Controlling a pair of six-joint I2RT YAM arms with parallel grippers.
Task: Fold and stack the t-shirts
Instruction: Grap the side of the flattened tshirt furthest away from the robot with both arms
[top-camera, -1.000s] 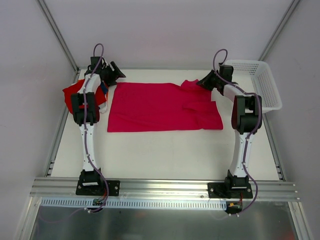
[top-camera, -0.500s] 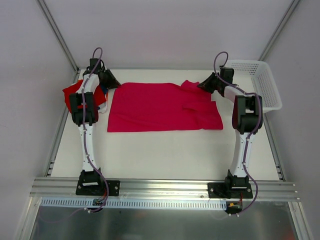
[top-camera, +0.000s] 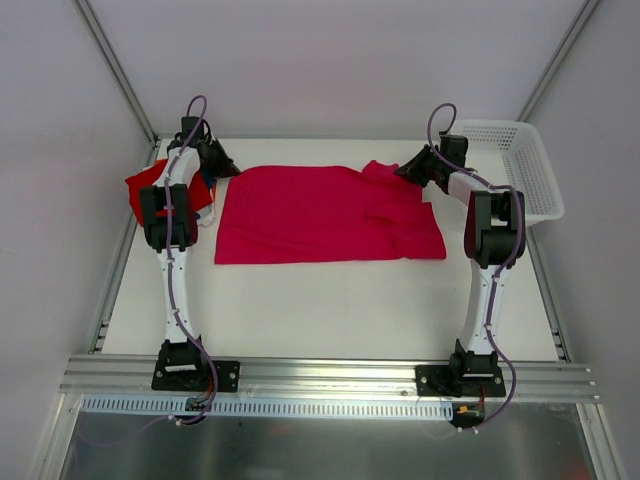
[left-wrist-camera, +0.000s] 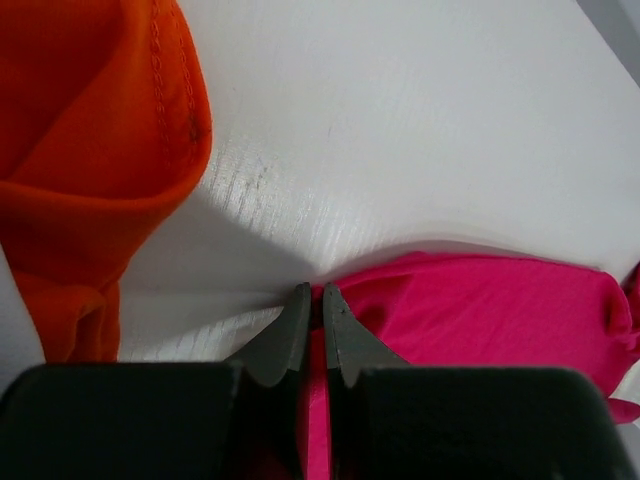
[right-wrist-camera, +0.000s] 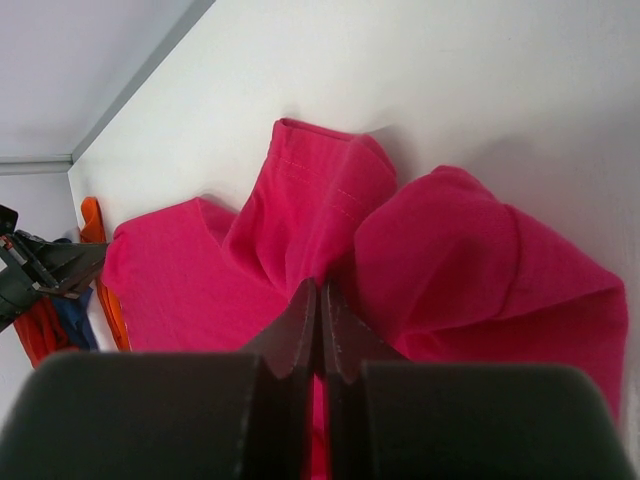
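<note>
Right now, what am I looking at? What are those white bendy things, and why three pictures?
Those are two robot arms bolted to a table. One picture looks down from above; the other two come from little cameras on the wrists, so you see black fingers up close. A pink shirt lies spread on the table. The left gripper pinches one far corner of it, and the right gripper pinches the bunched-up other end. Beside the left arm sits a pile of red and orange clothes. A white basket stands at the far right.
</note>
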